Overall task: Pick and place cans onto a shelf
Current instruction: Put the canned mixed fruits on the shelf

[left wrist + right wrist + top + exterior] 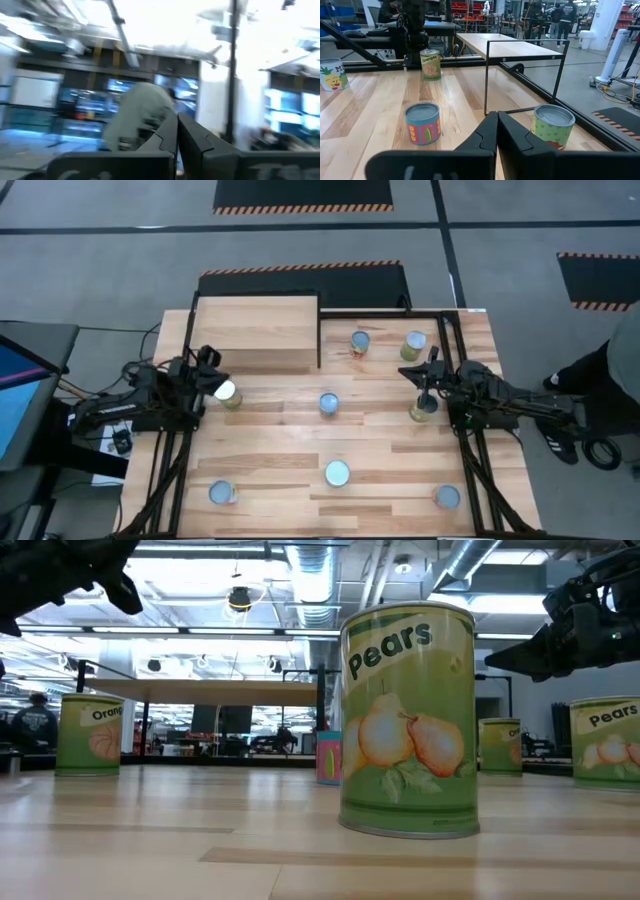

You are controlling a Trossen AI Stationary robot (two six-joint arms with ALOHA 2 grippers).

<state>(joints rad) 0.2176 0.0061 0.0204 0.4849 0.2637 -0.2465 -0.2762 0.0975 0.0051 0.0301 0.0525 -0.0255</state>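
Eight rigid, slick-lidded cans (329,404) dot the frame; likely light, best pinched across the label. Left gripper (213,375) and right gripper (497,131) both closed, empty.

Right pincer (497,131): two dark fingers pressed together, nothing between them, held level above the planked bench (380,115)

Just beyond the fingertips to one side, a can with a green label and strawberry print (552,126), upright, near the bench edge

On the other side, a teal-and-pink labelled can (422,123), upright, silver lid showing

Farther off, an Oranges can (431,64), upright, at the foot of the other dark arm (415,30)

At the picture's edge, a white can with a pineapple print (332,74)

Pale plywood shelf (507,47) raised on a thin black frame, top bare

People stand in the room behind
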